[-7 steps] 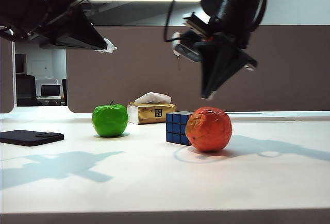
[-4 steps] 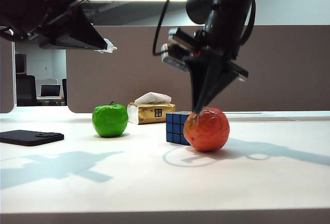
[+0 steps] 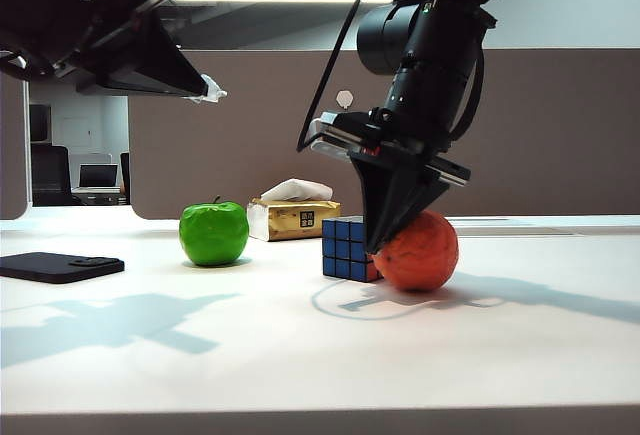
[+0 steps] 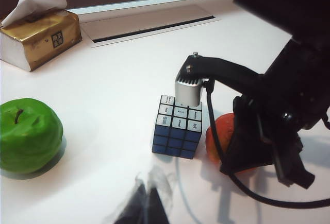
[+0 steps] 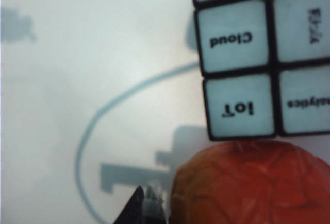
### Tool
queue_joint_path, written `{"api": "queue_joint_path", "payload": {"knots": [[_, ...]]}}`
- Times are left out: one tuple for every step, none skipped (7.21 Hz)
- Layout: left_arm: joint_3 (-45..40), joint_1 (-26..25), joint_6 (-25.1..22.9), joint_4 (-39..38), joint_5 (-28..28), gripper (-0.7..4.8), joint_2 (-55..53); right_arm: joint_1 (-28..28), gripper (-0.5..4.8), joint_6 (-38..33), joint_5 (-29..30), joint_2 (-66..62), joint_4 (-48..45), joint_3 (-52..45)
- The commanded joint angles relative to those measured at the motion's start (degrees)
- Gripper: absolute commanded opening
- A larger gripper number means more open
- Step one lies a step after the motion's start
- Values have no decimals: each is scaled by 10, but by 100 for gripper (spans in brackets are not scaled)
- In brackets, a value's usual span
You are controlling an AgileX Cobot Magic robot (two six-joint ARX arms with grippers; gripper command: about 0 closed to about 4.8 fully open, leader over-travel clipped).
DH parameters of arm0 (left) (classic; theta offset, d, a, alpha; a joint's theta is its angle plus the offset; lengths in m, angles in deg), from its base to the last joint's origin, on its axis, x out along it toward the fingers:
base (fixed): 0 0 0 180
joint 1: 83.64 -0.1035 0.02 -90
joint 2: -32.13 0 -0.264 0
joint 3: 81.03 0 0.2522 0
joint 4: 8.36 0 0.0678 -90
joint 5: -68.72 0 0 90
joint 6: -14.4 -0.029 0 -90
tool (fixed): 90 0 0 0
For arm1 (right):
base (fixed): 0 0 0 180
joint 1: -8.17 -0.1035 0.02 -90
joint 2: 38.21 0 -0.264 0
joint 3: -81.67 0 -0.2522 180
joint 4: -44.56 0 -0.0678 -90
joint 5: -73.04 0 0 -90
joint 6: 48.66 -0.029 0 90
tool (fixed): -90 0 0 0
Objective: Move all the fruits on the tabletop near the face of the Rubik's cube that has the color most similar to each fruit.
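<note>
The orange rests on the white tabletop, right beside the Rubik's cube. The cube shows a blue side here and a white top in the right wrist view. Its red-orange face is hidden behind the orange and the gripper. My right gripper is shut and points down into the gap between cube and orange, its tip against the orange's side. The green apple stands apart to the left. My left gripper hangs shut, high at the upper left, holding nothing.
A yellowish tissue box stands behind the apple and cube. A flat black device lies at the far left. The thin blue curve on the tabletop by the cube is the shadow of my right arm's cable. A cable slot runs along the desk's back.
My right gripper came down from above to the gap between cube and orange. The orange has shifted slightly to the right. The left arm has not moved.
</note>
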Motion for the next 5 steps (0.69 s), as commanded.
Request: {"api": "queue_joint_path", "payload": {"knots": [[2, 0, 0, 7, -3, -5, 1, 0, 0, 0, 22, -4, 1, 1], [2, 0, 0, 7, -3, -5, 1, 0, -1, 0, 23, -4, 1, 1], [2, 0, 0, 7, -3, -5, 1, 0, -1, 0, 44, -4, -2, 2], [2, 0, 0, 7, -3, -5, 1, 0, -1, 0, 52, -4, -6, 2], [2, 0, 2, 7, -3, -5, 1, 0, -1, 0, 40, -4, -3, 2]]}}
